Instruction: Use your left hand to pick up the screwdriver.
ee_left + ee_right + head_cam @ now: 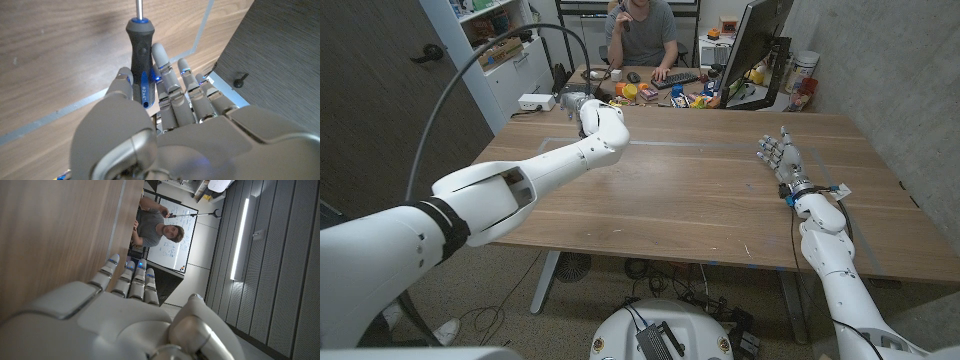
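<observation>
So the left hand (165,120) has got the screwdriver with the black-and-blue plastic handle and thin steel shaft (140,60) in its grip, the thumb on one side of the handle and the other fingers (170,75) lying along the other side, with the shaft poking out past the fingertips over the wood. In the head view that left hand (582,106) sits out at the far left part of the brown wooden worktop (700,200), arm stretched way across it, and the screwdriver itself is too small there to make out. A pale tape line (202,30) runs across the wood just beyond the fingers. Over on the other side, the right hand (775,152) is holding nothing, fingers apart and pointing up, standing near the right side of the worktop, well apart from the left one. The right wrist view shows the same right hand (125,310) from behind with its fingers lined up loosely beside the wood. Behind the worktop there's a person in a grey shirt (642,35) sitting at a cluttered desk (665,90) with a dark monitor (760,45).
</observation>
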Robot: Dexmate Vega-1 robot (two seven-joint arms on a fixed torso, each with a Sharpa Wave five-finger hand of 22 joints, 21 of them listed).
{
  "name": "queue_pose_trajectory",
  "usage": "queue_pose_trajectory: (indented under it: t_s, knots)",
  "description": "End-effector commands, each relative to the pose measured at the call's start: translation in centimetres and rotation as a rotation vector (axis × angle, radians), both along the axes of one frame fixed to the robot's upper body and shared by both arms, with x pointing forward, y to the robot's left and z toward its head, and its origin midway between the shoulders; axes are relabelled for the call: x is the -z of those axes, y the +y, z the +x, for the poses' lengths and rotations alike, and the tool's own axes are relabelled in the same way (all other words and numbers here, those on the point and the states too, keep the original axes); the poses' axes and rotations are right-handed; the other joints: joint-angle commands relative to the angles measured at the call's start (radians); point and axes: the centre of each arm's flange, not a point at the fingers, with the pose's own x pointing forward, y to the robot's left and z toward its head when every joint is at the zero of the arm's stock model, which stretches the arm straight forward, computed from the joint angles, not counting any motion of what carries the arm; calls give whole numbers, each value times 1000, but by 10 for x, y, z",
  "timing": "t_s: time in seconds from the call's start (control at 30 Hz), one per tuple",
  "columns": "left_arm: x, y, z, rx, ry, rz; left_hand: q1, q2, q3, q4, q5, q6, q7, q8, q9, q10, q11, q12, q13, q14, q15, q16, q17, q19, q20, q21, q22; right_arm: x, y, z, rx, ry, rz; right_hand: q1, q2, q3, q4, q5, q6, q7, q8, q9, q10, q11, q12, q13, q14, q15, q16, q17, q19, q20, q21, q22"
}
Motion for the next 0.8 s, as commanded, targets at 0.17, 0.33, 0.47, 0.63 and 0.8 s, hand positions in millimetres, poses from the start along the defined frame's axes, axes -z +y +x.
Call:
queue_pose_trajectory:
  t_s: [0.17,0.33,0.47,0.63,0.8]
  knots:
    - [-99,-11,-96,98,-222,-16,153,136,74,20,-8,210,-104,116,-3,97,-93,23,19,69,-152,9,10,10,-16,2,0,-4,11,1,-26,7,-28,10,13,3,-3,7,0,1,2,5,-9,-4,-4,4,-6,3,-3,2,-3,-1,-5,5]
    - [-133,-20,-122,109,-299,19,152,129,82,19,-10,207,-103,118,-1,97,-93,27,23,67,-151,3,9,9,-13,2,0,-3,16,1,-41,9,-34,10,14,3,-4,7,-1,2,2,5,-11,-1,-4,4,-7,3,-3,2,-3,-1,-6,5]
    - [-152,-26,-141,110,-343,38,151,127,90,20,-11,210,-105,120,-3,92,-93,27,21,66,-151,-1,9,9,-13,2,0,-2,18,0,-41,13,-36,11,14,3,-4,7,-2,2,1,5,-11,1,-5,4,-8,4,-3,2,-4,-2,-6,5]
    - [-165,-32,-155,97,-372,76,149,124,99,22,-13,208,-107,121,-5,94,-93,32,24,67,-151,-4,10,9,-12,1,1,-5,18,-3,-40,0,-47,11,14,4,-4,8,-3,2,1,5,-13,2,-5,4,-9,5,-3,2,-4,-2,-6,5]
    - [-177,-34,-168,94,-394,92,147,122,106,23,-15,210,-108,122,-7,94,-93,33,24,68,-151,-6,10,10,-12,1,1,-8,18,-3,-36,-1,-46,12,15,4,-4,8,-3,3,1,5,-14,3,-5,4,-10,4,-3,1,-4,-2,-7,5]
